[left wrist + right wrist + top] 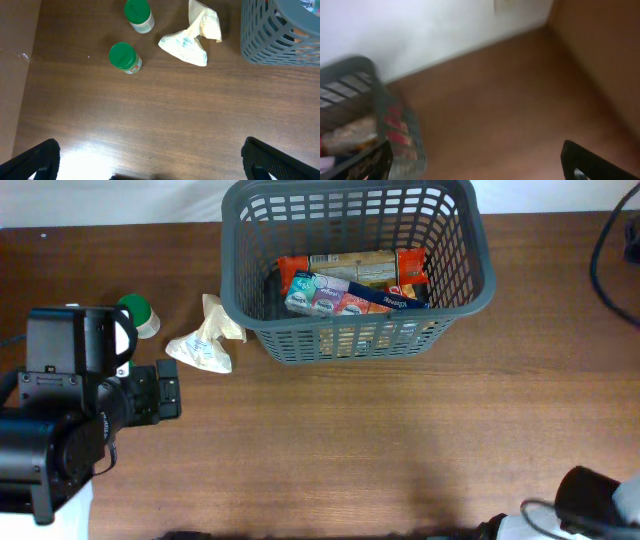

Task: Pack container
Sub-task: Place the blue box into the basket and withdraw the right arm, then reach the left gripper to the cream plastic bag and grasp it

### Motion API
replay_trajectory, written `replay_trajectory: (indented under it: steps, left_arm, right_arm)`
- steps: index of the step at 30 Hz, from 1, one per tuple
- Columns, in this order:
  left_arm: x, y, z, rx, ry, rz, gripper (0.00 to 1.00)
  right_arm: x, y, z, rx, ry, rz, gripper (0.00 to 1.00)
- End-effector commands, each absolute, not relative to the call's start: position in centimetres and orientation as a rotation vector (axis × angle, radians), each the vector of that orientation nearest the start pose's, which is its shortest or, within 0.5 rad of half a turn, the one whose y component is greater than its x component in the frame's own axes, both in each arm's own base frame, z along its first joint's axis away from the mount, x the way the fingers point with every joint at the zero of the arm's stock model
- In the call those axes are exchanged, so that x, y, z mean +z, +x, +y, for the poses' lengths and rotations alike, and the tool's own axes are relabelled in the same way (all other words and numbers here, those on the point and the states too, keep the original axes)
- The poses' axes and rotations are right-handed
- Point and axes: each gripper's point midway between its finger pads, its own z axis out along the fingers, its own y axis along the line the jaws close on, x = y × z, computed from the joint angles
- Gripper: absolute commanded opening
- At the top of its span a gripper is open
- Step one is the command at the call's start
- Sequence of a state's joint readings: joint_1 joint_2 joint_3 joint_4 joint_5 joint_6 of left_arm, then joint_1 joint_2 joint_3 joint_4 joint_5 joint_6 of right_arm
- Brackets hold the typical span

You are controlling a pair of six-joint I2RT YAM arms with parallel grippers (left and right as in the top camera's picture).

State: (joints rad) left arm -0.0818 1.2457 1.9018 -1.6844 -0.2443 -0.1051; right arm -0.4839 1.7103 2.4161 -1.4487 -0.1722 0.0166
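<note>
basket at the back edge, both hands wide open

at the back edge of the counter (400,440), near its middle: the container (350,340), big and dark grey, with slotted walls and a thick rim. standing upright, open at the top.

inside, down on the bottom: an orange packet (296,272) on the left, a tan packet (352,268) right next to it, and a blue packet (345,300) in front, close to the near wall. all three pressed close together.

just beside the container's left wall, flat on the wood: a crumpled cream packet (205,340). very near the wall, with a small gap showing in the left wrist view.

further out toward the left edge: a green-capped bottle (124,56) and, behind it, a second green-capped bottle (137,12). both with caps up, near each other but not touching. only one cap clear from overhead, at the edge of the arm.

near the left edge, over bare wood: the left gripper (155,167). fingers (35,160) spread far apart, nothing between them. well apart from the container.

at the right edge, toward the back: the right gripper (480,167). blurry view there, but fingers (600,162) plainly far apart too, with nothing held. well away from the container, seen off to one side in that view.
</note>
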Motion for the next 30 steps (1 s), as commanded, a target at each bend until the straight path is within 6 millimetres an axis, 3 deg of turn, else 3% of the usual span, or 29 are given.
replay_trajectory:
  steps: [1,5,8,12,15,17,22,26,30]
  left_arm:
    - [35.4,21.9,2.8,0.28,-0.11,2.573,0.99]
    - [35.5,22.1,3.0,0.293,-0.115,2.563,0.99]
    - [36.5,23.6,2.6,0.254,-0.12,2.493,0.99]
    - [37.7,25.6,1.3,0.155,-0.103,2.409,0.99]
    - [37.3,26.7,0.5,0.101,-0.081,2.422,0.99]
    - [36.0,27.4,0.4,0.106,-0.079,2.477,0.99]
    - [31.7,32.1,0.9,0.028,-0.066,2.615,0.99]
    - [26.2,36.2,1.7,-0.068,0.07,2.755,0.99]
    - [21.1,38.8,2.2,-0.063,0.186,2.864,1.0]
  right_arm:
    - [38.5,35.8,-16.0,0.044,0.559,2.303,0.99]
    - [35.3,36.1,-16.2,0.071,0.589,2.374,0.99]
    - [33.3,36.0,-16.1,0.092,0.612,2.427,0.99]
    - [31.7,35.9,-16.0,0.109,0.629,2.469,0.99]
    - [31.1,35.9,-16.0,0.117,0.637,2.487,0.99]
    - [30.9,35.9,-16.0,0.118,0.639,2.492,0.99]
    - [30.9,35.9,-16.0,0.118,0.639,2.492,0.99]
    - [30.9,35.9,-16.0,0.118,0.639,2.492,0.99]
    - [30.9,35.9,-16.0,0.119,0.639,2.492,0.99]
